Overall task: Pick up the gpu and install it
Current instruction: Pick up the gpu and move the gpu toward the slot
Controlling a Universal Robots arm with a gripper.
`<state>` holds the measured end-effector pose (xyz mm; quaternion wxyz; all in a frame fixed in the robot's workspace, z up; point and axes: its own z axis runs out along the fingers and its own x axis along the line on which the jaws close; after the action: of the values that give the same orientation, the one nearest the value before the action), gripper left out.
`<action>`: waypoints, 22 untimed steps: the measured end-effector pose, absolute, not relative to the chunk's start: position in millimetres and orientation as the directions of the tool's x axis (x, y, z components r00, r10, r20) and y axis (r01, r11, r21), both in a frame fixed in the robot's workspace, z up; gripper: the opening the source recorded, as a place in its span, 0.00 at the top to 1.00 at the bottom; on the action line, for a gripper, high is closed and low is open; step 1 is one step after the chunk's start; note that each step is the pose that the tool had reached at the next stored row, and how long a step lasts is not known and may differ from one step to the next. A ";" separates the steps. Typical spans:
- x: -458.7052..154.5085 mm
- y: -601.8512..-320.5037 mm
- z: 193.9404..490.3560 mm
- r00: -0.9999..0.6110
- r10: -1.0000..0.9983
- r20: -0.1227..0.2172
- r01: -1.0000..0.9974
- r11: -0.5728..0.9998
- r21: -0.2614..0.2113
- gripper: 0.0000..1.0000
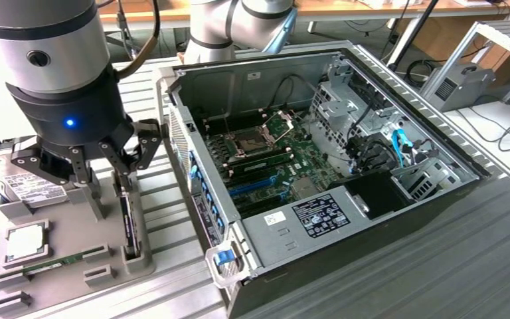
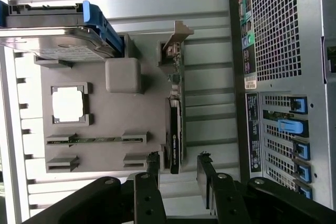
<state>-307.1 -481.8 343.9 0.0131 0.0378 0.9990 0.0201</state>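
One gpu (image 2: 175, 129) stands edgewise in one grey holder (image 2: 107, 116), one gripper (image 2: 177, 157) spread above.

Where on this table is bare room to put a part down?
Free: the slatted table on the exterior view's right of the computer case. Crowded: the edge of the gray tray nearest the case, where the open end effector hangs over the graphics card.
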 end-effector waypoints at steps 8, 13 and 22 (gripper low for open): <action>-307.7 -481.8 340.7 -0.997 0.076 -0.025 0.075 0.996 0.041 0.58; -307.6 -481.8 339.1 -0.997 0.076 -0.025 0.075 0.996 0.041 0.58; -307.7 -482.0 334.3 -0.997 0.076 -0.025 0.075 0.996 0.041 0.58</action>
<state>-307.7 -482.0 334.3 0.0131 0.0378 0.9990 0.0201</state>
